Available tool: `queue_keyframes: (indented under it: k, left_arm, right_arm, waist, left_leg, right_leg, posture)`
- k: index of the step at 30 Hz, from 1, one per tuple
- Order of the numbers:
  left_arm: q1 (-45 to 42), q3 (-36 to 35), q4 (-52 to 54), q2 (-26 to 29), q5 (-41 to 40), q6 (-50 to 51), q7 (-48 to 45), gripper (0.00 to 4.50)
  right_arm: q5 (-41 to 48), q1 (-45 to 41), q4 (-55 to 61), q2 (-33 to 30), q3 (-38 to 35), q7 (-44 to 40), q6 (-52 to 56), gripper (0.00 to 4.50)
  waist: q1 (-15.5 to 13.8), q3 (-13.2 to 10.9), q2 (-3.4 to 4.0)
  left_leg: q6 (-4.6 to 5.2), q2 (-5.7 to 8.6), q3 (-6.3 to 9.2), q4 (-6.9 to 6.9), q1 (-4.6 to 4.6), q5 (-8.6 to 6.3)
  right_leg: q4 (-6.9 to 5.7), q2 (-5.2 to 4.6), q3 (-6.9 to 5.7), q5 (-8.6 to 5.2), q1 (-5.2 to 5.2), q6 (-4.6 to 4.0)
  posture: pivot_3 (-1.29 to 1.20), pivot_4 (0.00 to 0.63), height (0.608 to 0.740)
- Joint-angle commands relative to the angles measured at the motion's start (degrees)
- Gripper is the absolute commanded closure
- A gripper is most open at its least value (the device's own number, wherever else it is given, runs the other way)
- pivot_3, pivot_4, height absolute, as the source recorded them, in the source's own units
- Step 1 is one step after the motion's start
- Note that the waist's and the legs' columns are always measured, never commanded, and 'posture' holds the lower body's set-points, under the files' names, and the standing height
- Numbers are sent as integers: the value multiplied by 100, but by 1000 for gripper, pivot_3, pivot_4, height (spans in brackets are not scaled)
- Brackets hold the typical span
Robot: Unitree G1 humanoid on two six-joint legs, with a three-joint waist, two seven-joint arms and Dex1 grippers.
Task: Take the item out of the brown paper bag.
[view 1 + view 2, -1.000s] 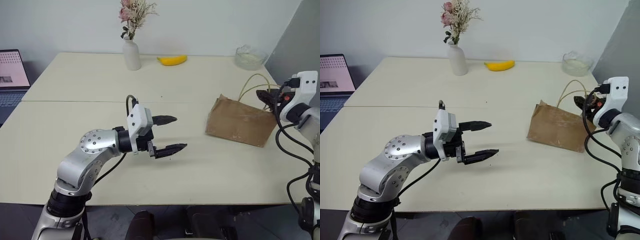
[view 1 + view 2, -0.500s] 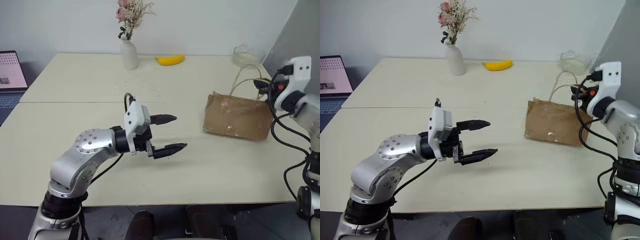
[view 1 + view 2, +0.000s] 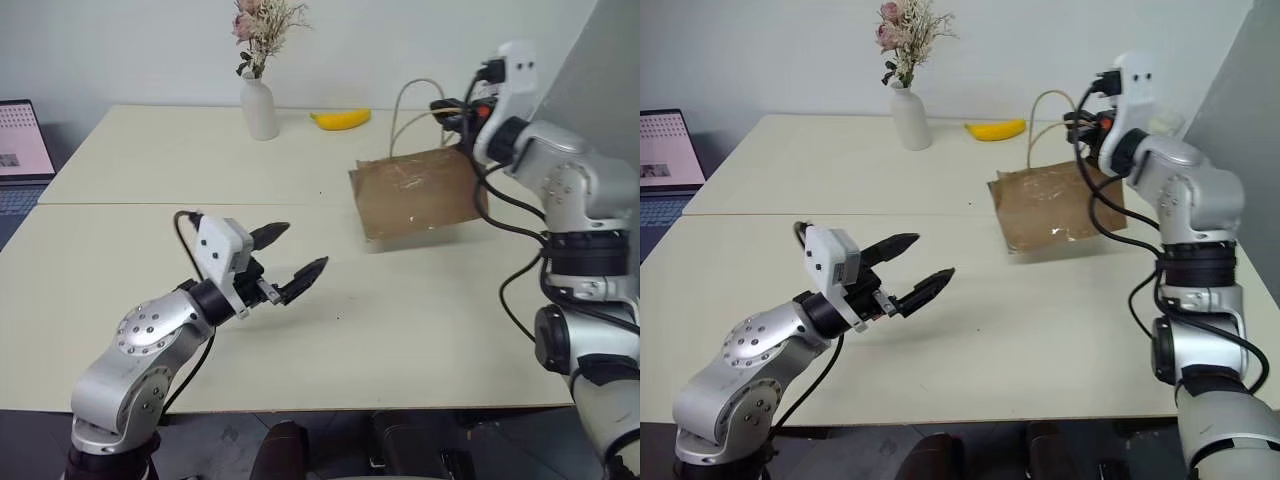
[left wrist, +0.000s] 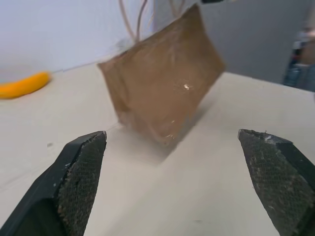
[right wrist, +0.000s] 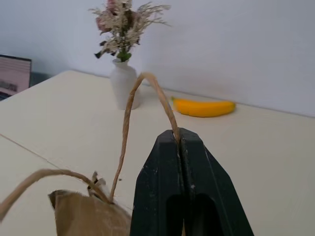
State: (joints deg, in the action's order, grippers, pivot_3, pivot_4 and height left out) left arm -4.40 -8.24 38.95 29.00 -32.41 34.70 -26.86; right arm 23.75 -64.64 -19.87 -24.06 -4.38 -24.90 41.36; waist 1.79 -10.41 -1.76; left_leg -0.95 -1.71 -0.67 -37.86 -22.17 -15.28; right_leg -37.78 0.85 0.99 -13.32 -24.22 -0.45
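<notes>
Below the right gripper [image 5: 180, 140], the brown paper bag [image 3: 415, 193] hangs.
Fingers pinch its cord handle [image 5: 129, 105]; left gripper [image 3: 290, 258] gapes, well apart.

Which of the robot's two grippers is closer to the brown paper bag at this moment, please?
The right. The right gripper is shut on a cord handle of the brown paper bag, just above it. The left gripper hangs open over the table, well short of the bag.

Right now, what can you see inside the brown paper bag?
Nothing inside is visible. The brown paper bag hangs by a cord handle pinched in the shut right gripper; its paper sides cover the interior, so the item can't be confirmed.
</notes>
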Motion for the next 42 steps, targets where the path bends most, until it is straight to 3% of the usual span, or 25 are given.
queue_keyframes:
  k: [1, 8, 16, 22, 33, 42]
  left_arm:
    - [296, -292, 252, -85, 226, -280, 301, 0]
    - [441, -471, 370, -97, 256, -378, 476, 0]
    - [708, -908, 192, -149, 484, -591, 741, 0]
    - [691, -833, 123, -136, 615, -718, 741, 0]
    - [670, -690, 47, -68, 742, -825, 608, 0]
    - [574, -678, -100, 18, 847, -975, 393, 0]
  right_arm:
    - [-195, -659, -715, 493, 26, 20, -641, 4454]
    - [-524, -1393, -2311, 1395, 15, 3, -1628, 4454]
    - [-765, -1851, -3506, 1743, -138, 191, -2473, 4454]
    - [-896, -1944, -4041, 1894, -240, 436, -2860, 4454]
    - [-1194, -1418, -3511, 1744, -52, 170, -2552, 4454]
    - [-1287, -812, -2090, 1441, 197, -141, -1603, 4454]
  waist:
    - [2, -1, 1]
    - [-12, -1, 2]
    - [-9, -1, 2]
    - [-2, -2, 3]
    - [-3, -2, 3]
    - [-6, -2, 3]
  left_leg:
    - [0, 0, -2, 0, 0, 0]
    - [0, -1, 0, 0, -3, 0]
    - [0, 2, 3, -1, -33, 0]
    - [0, 1, 7, 0, -34, 0]
    - [0, 0, 8, -1, -35, 0]
    - [0, 0, 8, 0, -35, 0]
  right_leg:
    - [0, -1, 2, 0, 0, -1]
    - [0, -3, -3, 1, -1, -3]
    - [10, -12, -8, 13, -19, -23]
    - [10, -10, -12, 14, -19, -24]
    - [8, -11, -13, 14, -19, -24]
    - [8, -11, -12, 9, -20, -17]
  posture:
    - [0, 150, 740]
    - [0, 150, 740]
    - [0, 150, 740]
    - [0, 150, 740]
    - [0, 150, 740]
    - [0, 150, 740]
